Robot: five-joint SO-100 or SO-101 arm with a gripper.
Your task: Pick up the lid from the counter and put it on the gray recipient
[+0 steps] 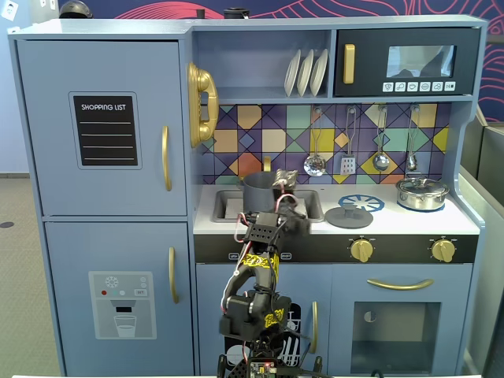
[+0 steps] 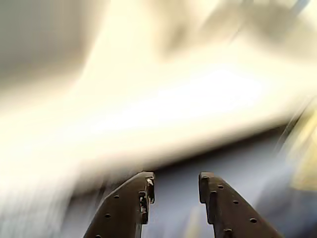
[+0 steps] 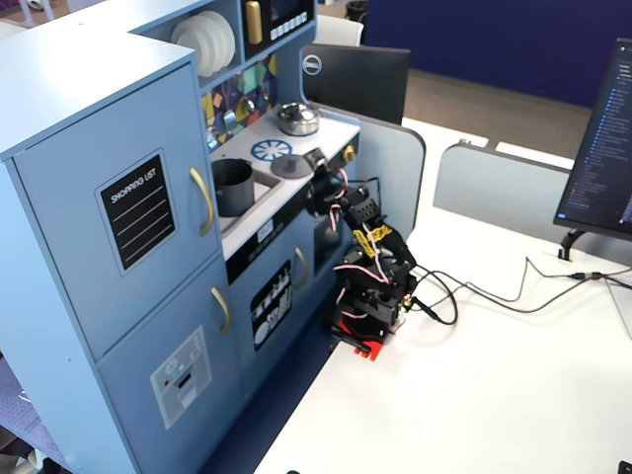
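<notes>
The toy kitchen's pale worktop point(image 1: 409, 225) carries the lid point(image 1: 349, 216), which lies flat at the near edge of the blue-and-white burner print point(image 1: 361, 203), partly covering it. A shiny pot point(image 1: 422, 192) stands to the right in that fixed view, well apart from the lid. The gray pot point(image 1: 259, 190) sits in the sink point(image 1: 310, 206) recessed at the worktop's left.

arm point(image 3: 370, 262): black links, yellow stickers | wiring: red and white | base: red | end effector point(image 2: 176, 186): dark, screw-holed fingers
</notes>
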